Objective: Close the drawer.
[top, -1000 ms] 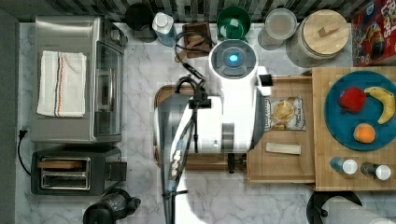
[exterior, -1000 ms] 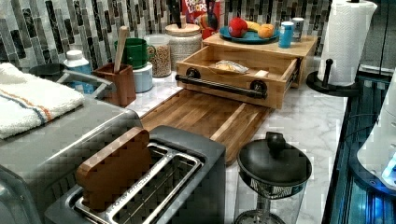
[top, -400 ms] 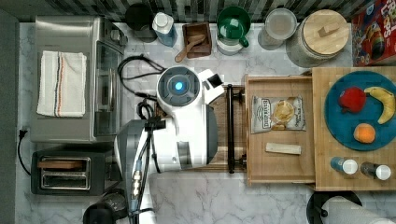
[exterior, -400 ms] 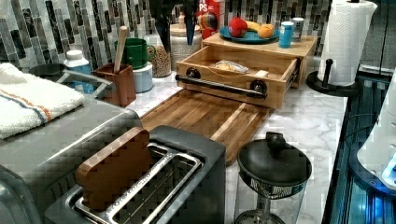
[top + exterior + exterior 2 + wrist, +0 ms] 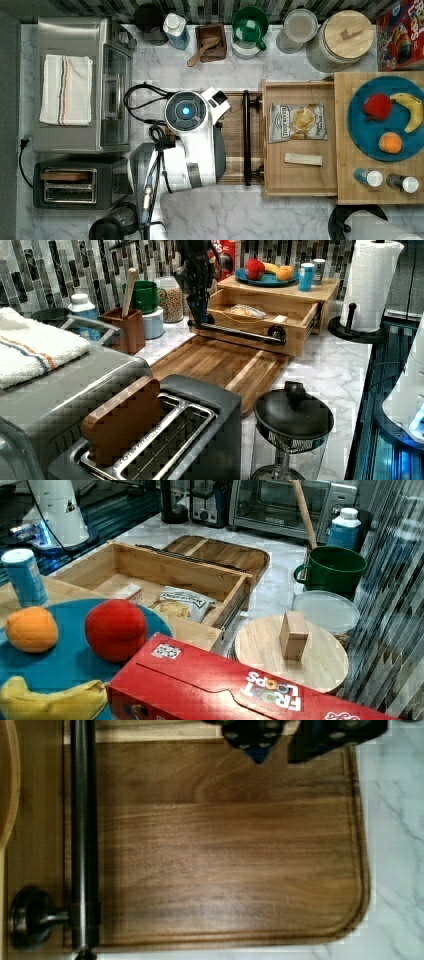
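Top view straight down; left, right views low, opposed, sharing drawer [image 5: 260, 315]; wrist view near.

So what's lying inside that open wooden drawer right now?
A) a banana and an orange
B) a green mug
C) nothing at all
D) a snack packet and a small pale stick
D: in the top view the drawer holds a snack packet and a small pale stick; the fruit sits apart, on the blue plate.
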Controlling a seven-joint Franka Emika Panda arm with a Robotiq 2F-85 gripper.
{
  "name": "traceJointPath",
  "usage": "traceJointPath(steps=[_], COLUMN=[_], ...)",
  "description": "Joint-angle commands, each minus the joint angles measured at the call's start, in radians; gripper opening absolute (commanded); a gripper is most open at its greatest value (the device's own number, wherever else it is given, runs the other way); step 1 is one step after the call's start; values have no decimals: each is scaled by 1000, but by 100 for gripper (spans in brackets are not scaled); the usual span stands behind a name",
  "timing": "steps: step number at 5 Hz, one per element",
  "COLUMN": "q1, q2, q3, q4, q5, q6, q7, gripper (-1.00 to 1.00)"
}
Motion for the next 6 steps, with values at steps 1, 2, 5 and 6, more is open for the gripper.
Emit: traceJointPath(steps=[1, 2, 5, 6], q1=[-44, -68, -158, -190], q2=[106, 114, 133, 133], q3=[-60, -85, -149, -170], q4=[-13, -22, -4, 9], q5=[-143, -160, -180, -174], q6=[131, 176, 214, 214], q7=[-98, -166, -358, -421], gripper=[-100, -100, -100, -100])
